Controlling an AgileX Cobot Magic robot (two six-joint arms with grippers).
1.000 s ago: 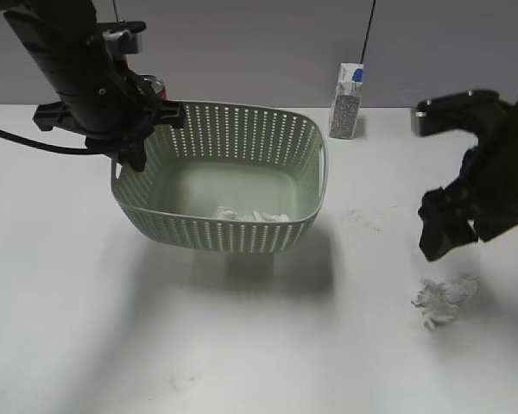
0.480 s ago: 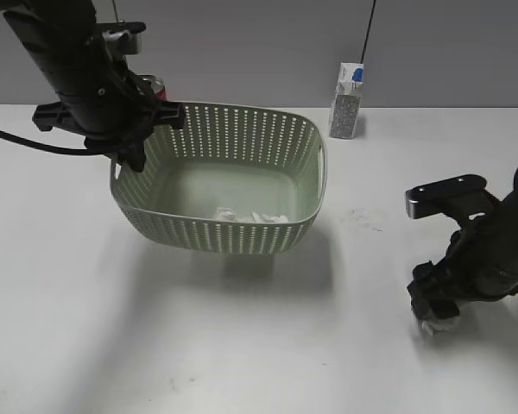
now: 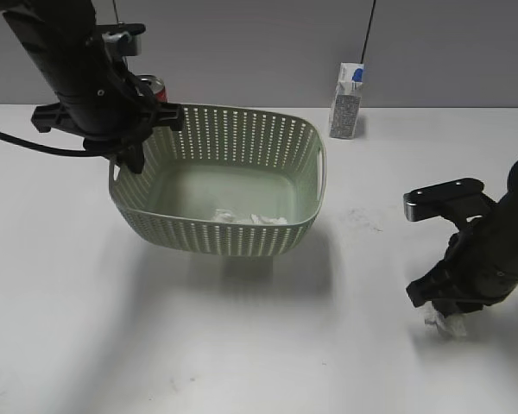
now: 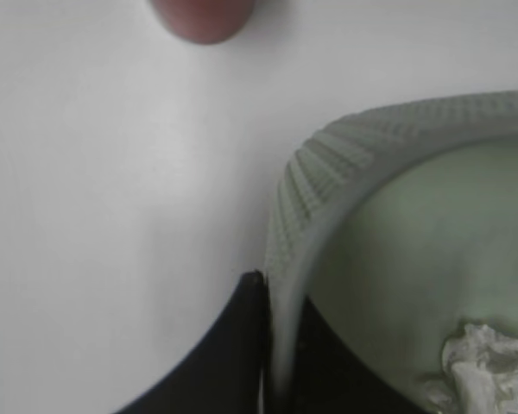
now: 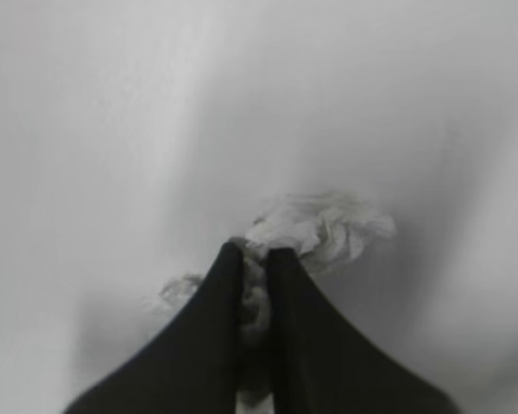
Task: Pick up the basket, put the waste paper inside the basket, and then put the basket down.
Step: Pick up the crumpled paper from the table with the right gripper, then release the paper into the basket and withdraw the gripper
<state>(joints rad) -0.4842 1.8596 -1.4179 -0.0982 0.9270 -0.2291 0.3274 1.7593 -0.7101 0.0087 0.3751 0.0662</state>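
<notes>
You've got the right gripper [image 5: 255, 259] pinched narrow on the last waste paper [image 5: 319, 228] wad at the table's [image 3: 60, 328] right, soft and light so bite its bulk, while the left gripper [image 4: 276, 293] clamps the stiff basket [image 3: 233, 185] rim, lifted.

Seen from above, the rounded corner of the pale green basket [image 4: 328, 172] curves through the middle of the view, its ribbed, perforated wall blurred by closeness, with its smooth green floor spreading to the right. The left gripper [image 4: 272, 345] sits at the bottom edge with its two dark fingers [image 4: 233, 345] pinched on the basket's rim, one on the outside and one on the inside of the wall. A crumpled wad of white waste paper [image 4: 488, 366] lies on the basket floor at lower right, the white table [image 4: 112, 216] fills the left side, and a blurred reddish round object [image 4: 203, 15] pokes in at the top edge.
</notes>
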